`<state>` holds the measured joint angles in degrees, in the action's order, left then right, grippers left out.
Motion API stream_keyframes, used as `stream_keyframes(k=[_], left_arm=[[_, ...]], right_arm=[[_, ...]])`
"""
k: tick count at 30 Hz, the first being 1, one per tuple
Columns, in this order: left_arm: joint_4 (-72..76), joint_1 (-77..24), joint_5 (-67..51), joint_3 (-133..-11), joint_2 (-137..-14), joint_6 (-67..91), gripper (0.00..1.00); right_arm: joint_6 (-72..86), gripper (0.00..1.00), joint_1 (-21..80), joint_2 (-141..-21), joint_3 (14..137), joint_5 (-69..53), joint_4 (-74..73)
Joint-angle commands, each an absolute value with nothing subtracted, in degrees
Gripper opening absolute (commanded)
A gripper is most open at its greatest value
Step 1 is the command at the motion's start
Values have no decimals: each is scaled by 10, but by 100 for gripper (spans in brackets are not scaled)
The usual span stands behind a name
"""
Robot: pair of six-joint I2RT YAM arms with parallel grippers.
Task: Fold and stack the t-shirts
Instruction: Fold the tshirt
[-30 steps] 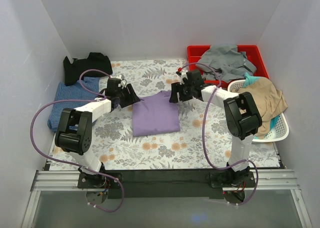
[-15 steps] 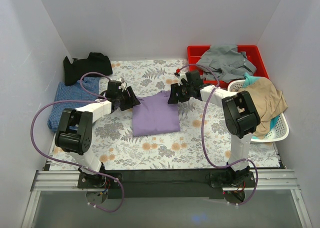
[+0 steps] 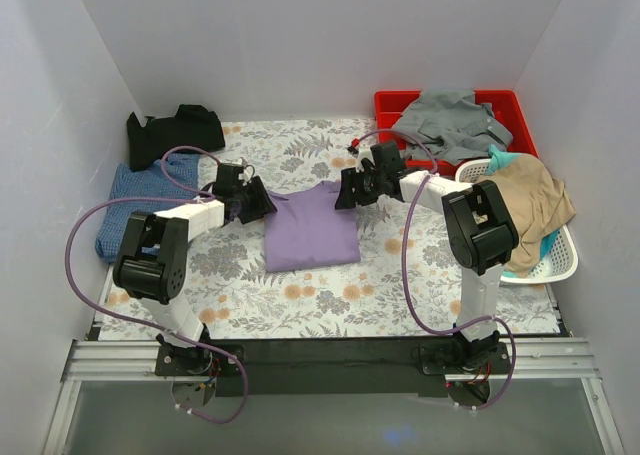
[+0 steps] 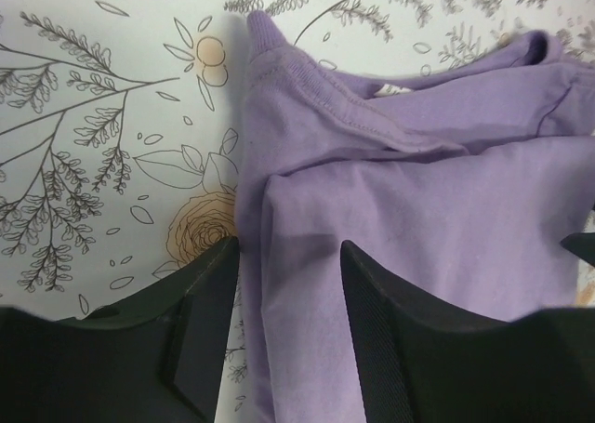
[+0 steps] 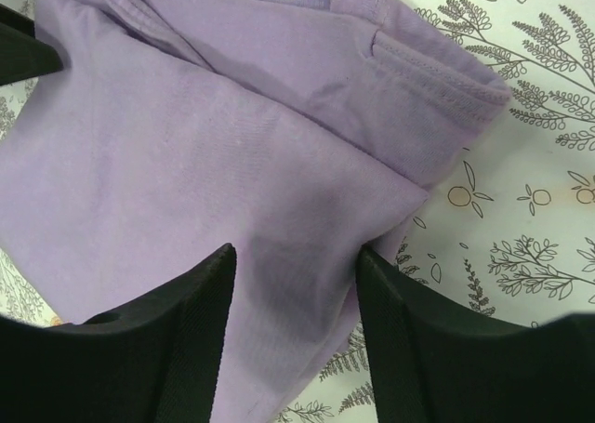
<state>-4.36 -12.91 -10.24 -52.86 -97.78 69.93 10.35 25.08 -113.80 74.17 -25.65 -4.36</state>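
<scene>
I see my left gripper [image 4: 284,321] and right gripper [image 5: 296,321], fingers spread and gripping nothing, at the folded lilac t-shirt's [image 3: 312,225] far corners on the floral tablecloth [image 3: 300,305].

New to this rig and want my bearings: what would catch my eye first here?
The folded lilac t-shirt lies mid-table, with the left gripper and right gripper at its far corners, jaws open astride the fabric. At far left lie the blue checked shirt and black shirt; at far right, a red bin and white basket hold more clothes.
</scene>
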Motion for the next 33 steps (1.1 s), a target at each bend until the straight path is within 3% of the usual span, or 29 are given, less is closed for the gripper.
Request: stream_keyframes(k=[1, 5, 8, 15, 16, 19, 21, 25, 33], left_arm=[[-31, -128, -122, -547, -992, 695, 45], [-23, -128, -136, -557, -1000, 701, 24], [-23, -128, -135, -562, -991, 702, 16], [-27, -128, -120, -556, -947, 698, 29], [-30, -128, -120, -556, -945, 696, 27], [-30, -128, -127, -555, -943, 697, 16], [-26, -128, -129, -554, -940, 697, 0], [-13, -128, -123, -555, -931, 697, 0], [13, -127, -92, -561, -890, 690, 0]], right_arm=[[102, 59, 248, -1140, 767, -271, -25], [100, 47, 248, -1138, 769, -271, -25], [98, 41, 248, -1132, 768, -268, -25], [96, 43, 248, -1128, 763, -266, -25], [97, 42, 248, -1130, 765, -267, -24], [98, 25, 248, -1130, 767, -271, -25], [97, 13, 248, -1129, 768, -271, -23], [94, 4, 248, -1114, 767, -261, -12], [91, 2, 248, -1088, 761, -221, 25]])
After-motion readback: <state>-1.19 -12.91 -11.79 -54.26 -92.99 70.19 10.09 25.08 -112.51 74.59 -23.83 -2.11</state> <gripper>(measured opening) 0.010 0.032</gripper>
